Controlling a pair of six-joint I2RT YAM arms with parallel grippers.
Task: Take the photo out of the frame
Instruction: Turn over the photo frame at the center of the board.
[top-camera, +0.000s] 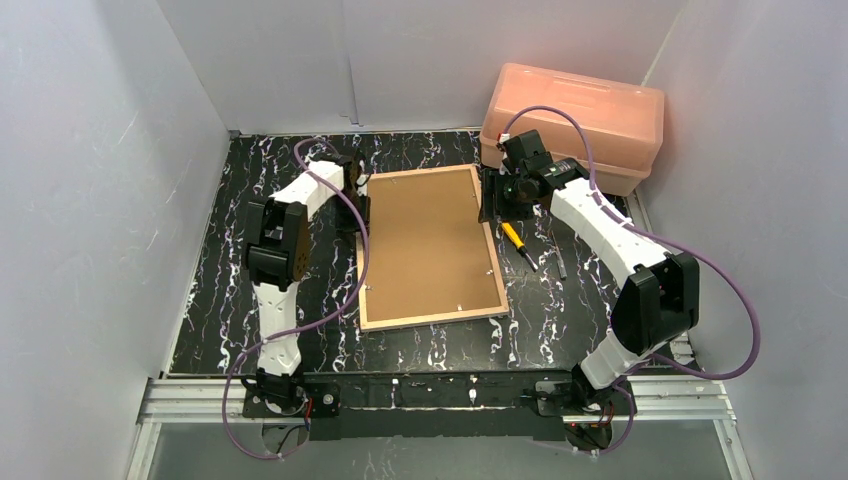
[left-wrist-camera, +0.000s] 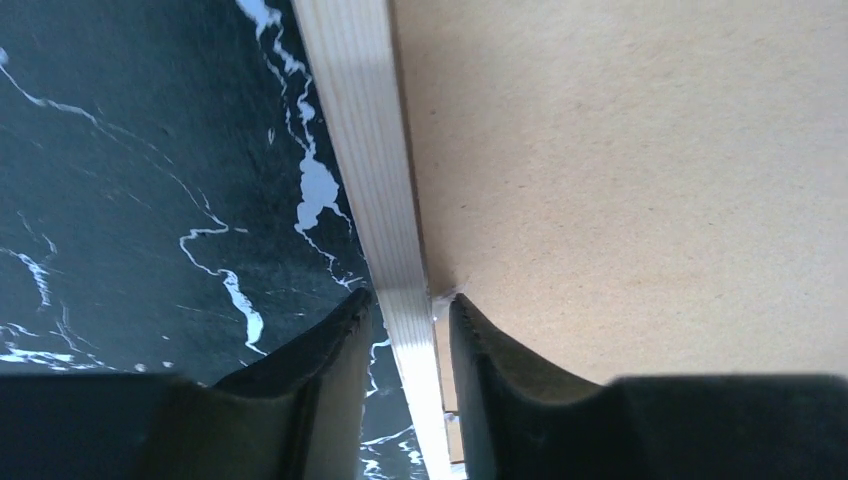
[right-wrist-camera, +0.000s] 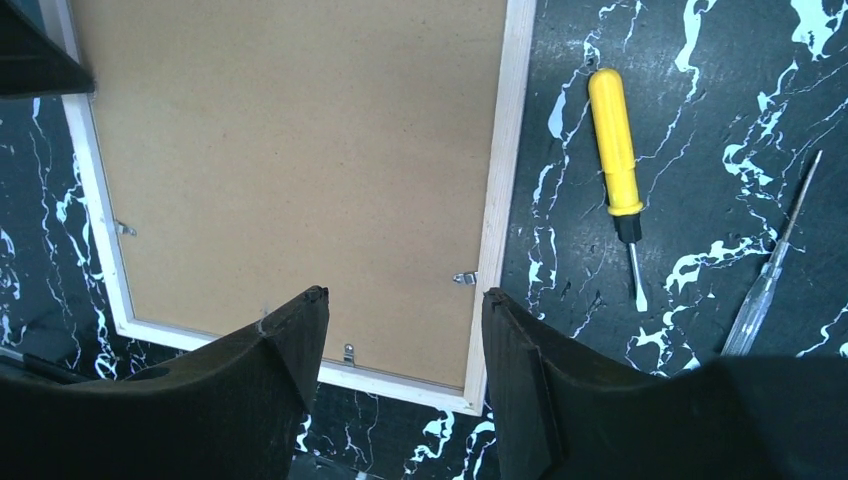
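Frame lies face-down, backing board up, so photo isn't visible; prob. still under the board. L gripper straddles the wood rail, one finger each side, likely to steady it; can't tell if it's clamped. R gripper hovers above the board, jaws apart, retaining clip just ahead of one fingertip, yellow screwdriver off to the side.

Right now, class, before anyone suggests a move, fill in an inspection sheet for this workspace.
Surface: black marbled table, flat.
Job's things: frame lies face down, backing board up, tabs at its rim; photo not visible.
Clutter: yellow screwdriver and thin tool right of frame; pink box at back.
Grippers: left pincer straddles frame's left edge, grip unclear; right pincer open, empty, over frame's corner.
Cables: purple cables loop off both arms.
Surroundings: white walls.
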